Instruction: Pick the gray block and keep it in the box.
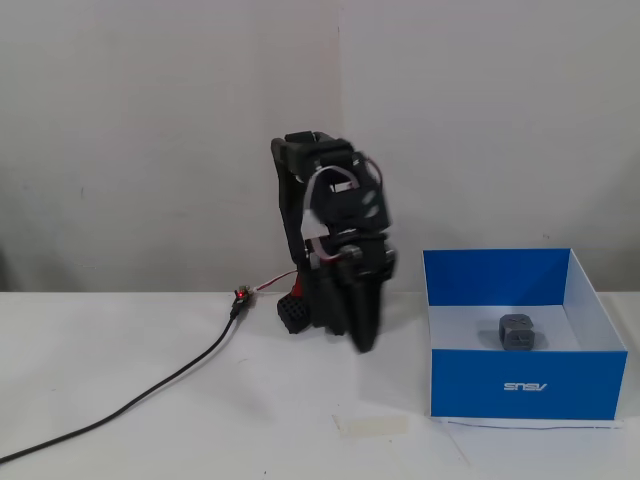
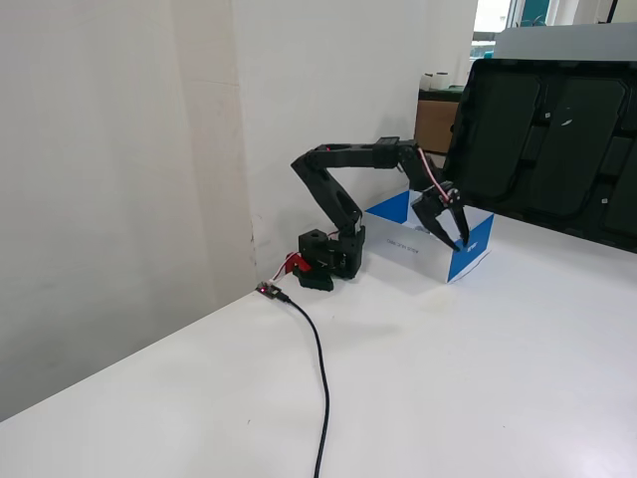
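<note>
The gray block (image 1: 516,333) lies on the white floor inside the blue box (image 1: 530,385), near its middle; the ASUS logo on the front wall reads upside-down. In a fixed view the box (image 2: 390,210) is partly behind the arm and the block is hidden. My black gripper (image 1: 362,340) points down, left of the box and outside it, above the table. In a fixed view the gripper (image 2: 453,235) hangs in front of the box's near corner, its jaws a little apart and empty.
A black cable (image 1: 150,385) runs from the arm's base to the front left over the white table, also seen in a fixed view (image 2: 318,368). A strip of tape (image 1: 372,425) lies near the box. A large black panel (image 2: 557,129) stands behind the table.
</note>
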Action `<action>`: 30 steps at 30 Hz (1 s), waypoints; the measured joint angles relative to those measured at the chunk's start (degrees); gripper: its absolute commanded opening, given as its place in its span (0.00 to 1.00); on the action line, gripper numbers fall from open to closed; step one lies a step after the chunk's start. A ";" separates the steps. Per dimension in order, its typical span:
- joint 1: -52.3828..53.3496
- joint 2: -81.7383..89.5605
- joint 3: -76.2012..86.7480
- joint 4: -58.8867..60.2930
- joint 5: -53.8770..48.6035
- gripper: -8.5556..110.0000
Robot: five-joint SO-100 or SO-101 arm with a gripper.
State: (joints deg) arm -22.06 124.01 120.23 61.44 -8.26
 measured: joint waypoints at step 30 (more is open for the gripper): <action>15.47 52.12 44.38 -7.21 14.59 0.07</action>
State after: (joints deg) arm -6.59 176.13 164.62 54.23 6.33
